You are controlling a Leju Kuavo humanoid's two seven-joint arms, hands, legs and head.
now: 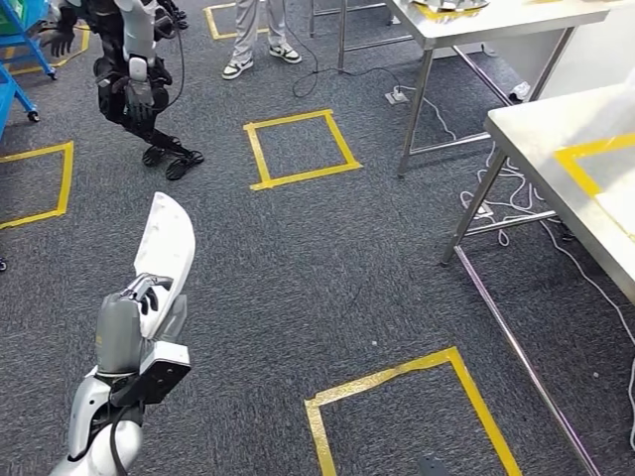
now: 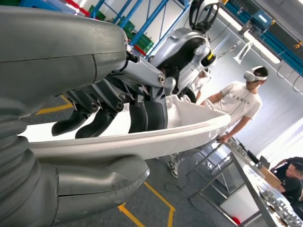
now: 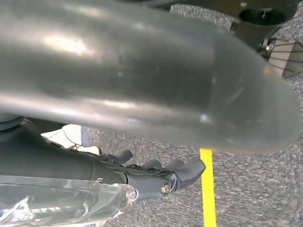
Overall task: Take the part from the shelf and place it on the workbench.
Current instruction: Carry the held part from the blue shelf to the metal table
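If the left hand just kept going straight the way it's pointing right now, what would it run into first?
The left hand grips the white part and points ahead over bare carpet. Roughly in that line, the first thing is the other robot standing farther off, though depth is hard to judge.

A: What does the part (image 1: 166,250) look like?
B: A long white curved panel, glossy, with a raised rim along its edge.
A: Where is it?
B: Off the workbench (image 1: 558,149), held up above the grey carpet in the left hand (image 1: 139,315), its far end tilted upward.
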